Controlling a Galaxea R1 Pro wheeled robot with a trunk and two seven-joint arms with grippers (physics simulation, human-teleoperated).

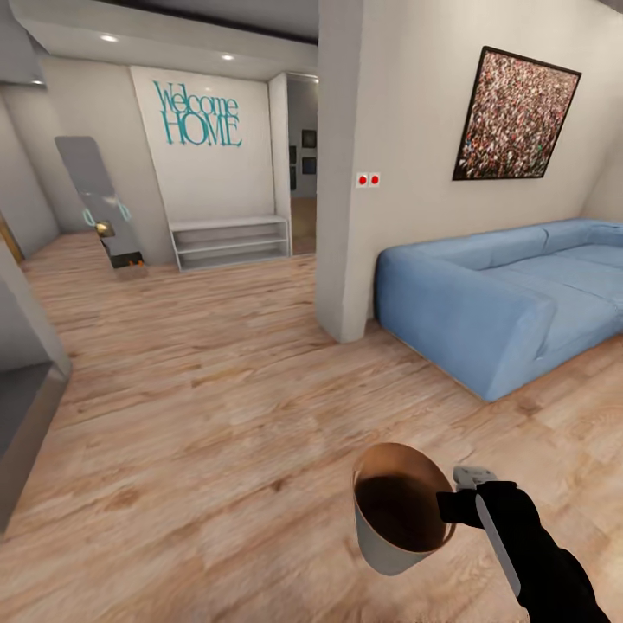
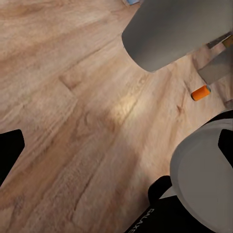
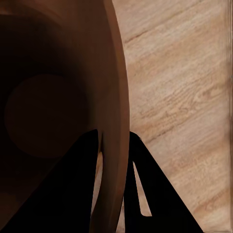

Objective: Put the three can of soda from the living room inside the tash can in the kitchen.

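**A:** Start close in. Your right gripper [image 1: 457, 506] is pinched on the rim of the tash can [image 1: 394, 519], one finger inside the copper wall and one outside, as the right wrist view shows [image 3: 114, 160]. The bin hangs low over the wood floor [image 1: 216, 415], tilted, mouth toward you.

**B:** And your left gripper?

**A:** In the left wrist view you get two dark finger tips at the edges of the frame [image 2: 9, 155], well apart, nothing between them, so it looks spread and empty. Beyond them an orange can of soda [image 2: 200, 92] lies on its side on the planks, near some grey furniture legs. I cannot tell where the other two cans are.

**B:** What could bite you?

**A:** A rim pinch is thin. If you swing or turn the base hard, the bin may pivot or slip out. Further off, the blue sofa [image 1: 510, 294] and the wall corner [image 1: 342, 260] crowd your right side; clip either and the bin could be knocked loose. The "Welcome HOME" wall [image 1: 203, 130] is far back.
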